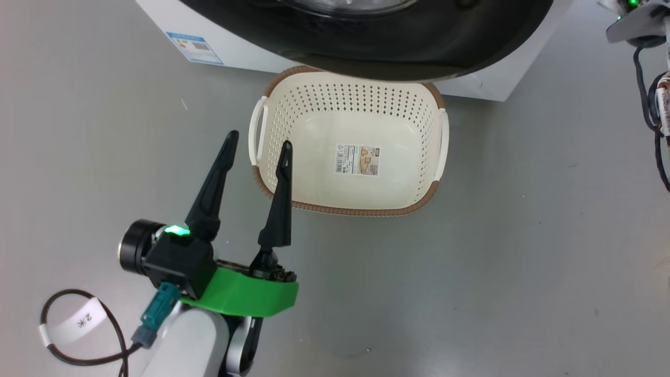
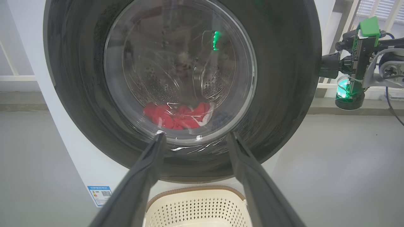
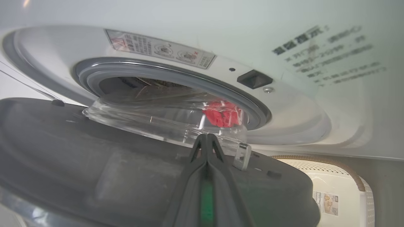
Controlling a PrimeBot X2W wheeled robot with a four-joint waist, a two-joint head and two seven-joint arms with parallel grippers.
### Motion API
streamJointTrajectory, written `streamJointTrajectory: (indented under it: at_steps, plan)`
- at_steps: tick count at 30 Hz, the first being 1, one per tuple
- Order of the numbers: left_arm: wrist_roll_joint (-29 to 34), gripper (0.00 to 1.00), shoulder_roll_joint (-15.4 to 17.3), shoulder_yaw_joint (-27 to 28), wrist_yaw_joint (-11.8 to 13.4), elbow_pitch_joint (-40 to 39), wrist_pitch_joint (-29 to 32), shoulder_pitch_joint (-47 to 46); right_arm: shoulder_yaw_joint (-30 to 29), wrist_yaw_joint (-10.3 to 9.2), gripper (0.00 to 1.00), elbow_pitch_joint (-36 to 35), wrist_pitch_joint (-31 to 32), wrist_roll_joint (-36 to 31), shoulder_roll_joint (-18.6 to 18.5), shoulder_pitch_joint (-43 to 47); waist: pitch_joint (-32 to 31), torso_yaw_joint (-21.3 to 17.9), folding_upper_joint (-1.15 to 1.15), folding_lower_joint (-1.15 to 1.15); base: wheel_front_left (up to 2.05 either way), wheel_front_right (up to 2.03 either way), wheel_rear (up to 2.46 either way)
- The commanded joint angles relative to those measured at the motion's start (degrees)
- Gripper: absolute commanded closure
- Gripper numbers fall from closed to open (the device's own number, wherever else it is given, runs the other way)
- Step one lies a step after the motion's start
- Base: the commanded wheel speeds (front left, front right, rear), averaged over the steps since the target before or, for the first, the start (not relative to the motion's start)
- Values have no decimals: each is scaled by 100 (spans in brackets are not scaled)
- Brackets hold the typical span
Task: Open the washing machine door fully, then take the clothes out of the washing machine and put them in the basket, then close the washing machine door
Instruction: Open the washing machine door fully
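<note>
The right fingers (image 3: pixel 202 154) are pressed together into one blade, their tips laid against the inner face of the washing machine door (image 3: pixel 94 164) just beside the base of its glass bowl. Judging by that placement, they are tucked behind the door's edge to lever it outward rather than grip it. The door stands ajar, not yet fully open: a gap shows between it and the grey gasket (image 3: pixel 176 74), and its metal latch hook (image 3: pixel 241 156) hangs free of the washing machine (image 3: pixel 284 119). The left fingers (image 1: pixel 212 188) are spread wide and hold nothing, hovering well above the basket at about the height of the door, probably parked clear of the door's swing and ready to reach in. The clothes (image 2: pixel 176 116) lie in a red heap at the bottom of the drum, seen through the glass. The basket sits on the floor (image 1: pixel 523 262) directly below the door, close against the machine, so garments need only a short drop.
</note>
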Motion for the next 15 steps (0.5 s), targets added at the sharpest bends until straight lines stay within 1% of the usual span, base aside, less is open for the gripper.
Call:
streamJointTrajectory:
  at_steps: [1,15]
  plan:
    - [-16,0,134,156,59,-110,-56,-88,111,44,100,-186,100,96,225,161,-57,-29,0,0,0,0,0]
    - [-47,0,255,178,139,-124,12,15,166,44,100,-512,326,293,398,701,-383,-156,0,0,0,0,0]
